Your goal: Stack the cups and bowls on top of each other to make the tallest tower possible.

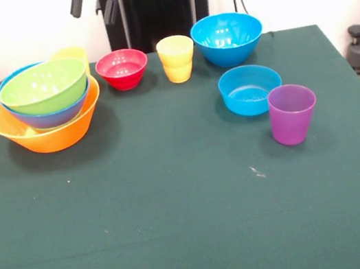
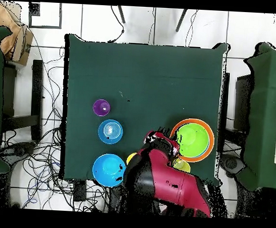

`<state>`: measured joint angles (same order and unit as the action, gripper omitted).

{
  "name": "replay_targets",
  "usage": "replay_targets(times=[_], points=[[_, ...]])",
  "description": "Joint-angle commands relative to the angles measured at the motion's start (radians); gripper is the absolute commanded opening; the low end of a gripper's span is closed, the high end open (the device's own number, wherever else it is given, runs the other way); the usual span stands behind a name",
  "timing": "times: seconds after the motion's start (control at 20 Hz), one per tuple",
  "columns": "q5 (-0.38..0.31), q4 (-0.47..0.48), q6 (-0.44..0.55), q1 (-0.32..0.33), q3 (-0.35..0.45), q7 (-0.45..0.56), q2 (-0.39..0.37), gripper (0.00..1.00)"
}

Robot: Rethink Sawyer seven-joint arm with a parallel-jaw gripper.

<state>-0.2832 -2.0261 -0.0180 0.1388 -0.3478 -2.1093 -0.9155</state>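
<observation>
The tower stands at the left of the front view: an orange-yellow bowl (image 1: 51, 133) holds a blue bowl (image 1: 51, 117) with a lime green bowl (image 1: 44, 86) on top. It also shows in the overhead view (image 2: 192, 140). A yellow cup (image 1: 71, 54) stands behind it. A red bowl (image 1: 122, 68), a second yellow cup (image 1: 176, 58) and a large blue bowl (image 1: 227, 37) line the far edge. A shallow blue bowl (image 1: 250, 89) and the purple cup (image 1: 292, 113) stand at the right. My gripper (image 1: 94, 2) hangs open and empty high above the red bowl. No small green bowl shows.
The green table (image 1: 179, 211) spreads wide in front of the objects. In the overhead view my arm (image 2: 168, 186) covers the red bowl and part of a yellow cup (image 2: 130, 158). Cables and chairs lie around the table.
</observation>
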Motion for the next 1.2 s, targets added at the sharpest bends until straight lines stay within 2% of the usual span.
replay_targets(times=[0.05, 0.4, 0.6, 0.75, 0.95, 1.2], points=[[0.026, 0.106, 0.151, -0.055, 0.021, -0.069, 0.138, 1.0], [0.047, 0.155, 0.203, -0.086, -0.007, -0.072, 0.172, 1.0], [0.08, 0.135, 0.238, -0.065, 0.021, -0.095, 0.141, 1.0], [0.141, 0.113, 0.265, -0.062, 0.034, -0.151, 0.109, 1.0], [0.234, 0.109, 0.278, -0.082, 0.021, -0.216, 0.105, 1.0], [0.304, 0.111, 0.281, -0.11, -0.008, -0.225, 0.127, 1.0]])
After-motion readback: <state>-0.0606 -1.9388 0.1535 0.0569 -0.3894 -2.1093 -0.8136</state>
